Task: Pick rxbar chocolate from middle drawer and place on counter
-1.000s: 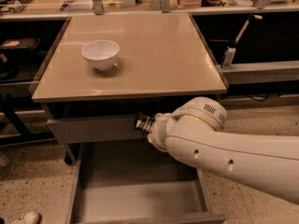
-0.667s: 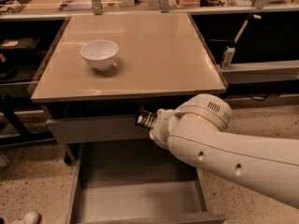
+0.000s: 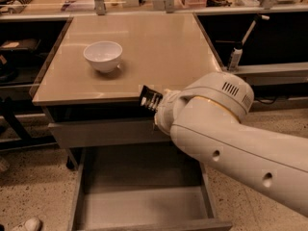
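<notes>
The rxbar chocolate (image 3: 150, 99), a small dark bar with a pale patch of print, sticks out of my gripper (image 3: 157, 104) at the front edge of the counter (image 3: 159, 42), about level with its top. The gripper is shut on the bar and is mostly hidden behind my white wrist and arm (image 3: 216, 129), which reaches in from the right. The middle drawer (image 3: 139, 201) stands pulled open below, and its grey floor shows nothing on it.
A white bowl (image 3: 103, 56) stands on the counter's left half. A closed grey drawer front (image 3: 101, 131) lies just under the counter edge. Dark side shelves flank the counter, with a bottle (image 3: 235, 57) on the right. A shoe (image 3: 26, 224) shows at the bottom left.
The arm has risen with the bar, from in front of the upper drawer front up to the counter's front edge, and shifted slightly right.
</notes>
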`<state>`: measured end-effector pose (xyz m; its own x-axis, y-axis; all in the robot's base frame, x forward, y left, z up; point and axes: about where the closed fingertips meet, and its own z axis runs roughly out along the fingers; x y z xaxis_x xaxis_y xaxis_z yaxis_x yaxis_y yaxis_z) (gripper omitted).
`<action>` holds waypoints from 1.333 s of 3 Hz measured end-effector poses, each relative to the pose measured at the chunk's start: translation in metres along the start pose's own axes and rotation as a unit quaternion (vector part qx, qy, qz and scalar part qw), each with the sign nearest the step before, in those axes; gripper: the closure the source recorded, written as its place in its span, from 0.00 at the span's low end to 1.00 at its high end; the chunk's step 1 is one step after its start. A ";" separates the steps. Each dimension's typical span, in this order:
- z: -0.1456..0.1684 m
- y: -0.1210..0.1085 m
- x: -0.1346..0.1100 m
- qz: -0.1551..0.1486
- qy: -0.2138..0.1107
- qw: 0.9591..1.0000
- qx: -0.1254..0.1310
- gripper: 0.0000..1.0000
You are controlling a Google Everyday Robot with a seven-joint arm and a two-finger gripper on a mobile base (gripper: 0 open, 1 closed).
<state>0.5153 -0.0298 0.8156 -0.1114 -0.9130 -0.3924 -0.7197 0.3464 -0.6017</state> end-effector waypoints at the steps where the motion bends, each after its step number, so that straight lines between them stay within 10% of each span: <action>1: -0.016 -0.027 -0.017 -0.013 -0.004 1.000 0.023 1.00; 4: 0.059 -0.102 -0.045 -0.009 -0.033 0.999 -0.005 1.00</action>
<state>0.6340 -0.0115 0.8539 -0.0534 -0.9028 -0.4268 -0.7285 0.3275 -0.6017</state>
